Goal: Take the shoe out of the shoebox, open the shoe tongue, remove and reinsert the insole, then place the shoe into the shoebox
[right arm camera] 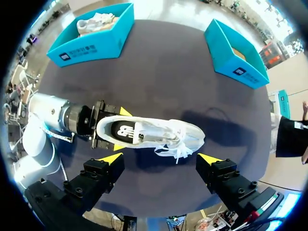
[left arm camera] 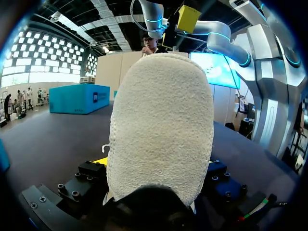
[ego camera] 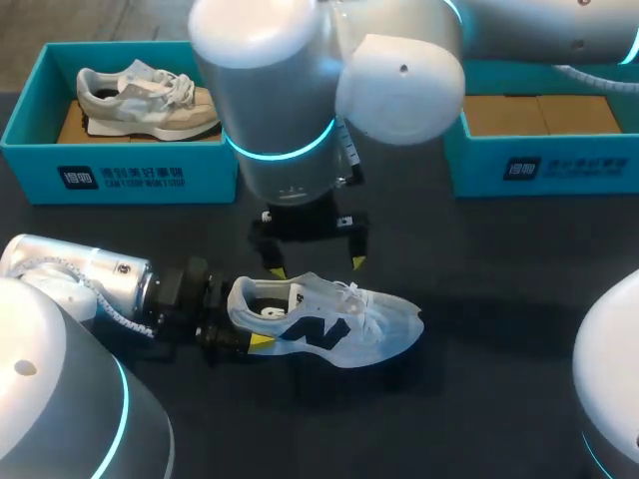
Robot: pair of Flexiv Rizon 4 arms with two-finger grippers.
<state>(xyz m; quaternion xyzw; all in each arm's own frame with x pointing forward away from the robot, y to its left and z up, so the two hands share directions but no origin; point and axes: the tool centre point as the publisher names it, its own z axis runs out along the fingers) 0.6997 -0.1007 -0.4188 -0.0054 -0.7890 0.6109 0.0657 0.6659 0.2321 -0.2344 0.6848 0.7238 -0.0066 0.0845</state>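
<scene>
The white sneaker [ego camera: 339, 324] is out of its box, standing on its sole on the dark bench [ego camera: 499, 299], toe pointing towards the robot's right. The left claw [ego camera: 248, 321] has it pinched at the heel, one yellow tip on each side of the collar. I'd say that is to anchor the shoe so it can't slide or tip while the other arm works on it. In the left wrist view the fuzzy heel blocks nearly everything ahead of the claw.

The right claw [ego camera: 317, 266] hangs right above the shoe's opening, spread wide and holding nothing, its tips clear of the upper. From there it looks set to come down on the tongue or the insole. The dark insole [right arm camera: 122, 131] shows inside the shoe, so to my eye it is not out yet.

Counting up, there are two arms and two claws. There are two teal shoeboxes at the far edge, well apart. The left shoebox [ego camera: 120, 178] holds a second, grey-beige sneaker [ego camera: 150, 100], and the right shoebox [ego camera: 539, 170] shows only its cardboard floor. That makes two shoes, and the empty box is probably where the white one belongs.
</scene>
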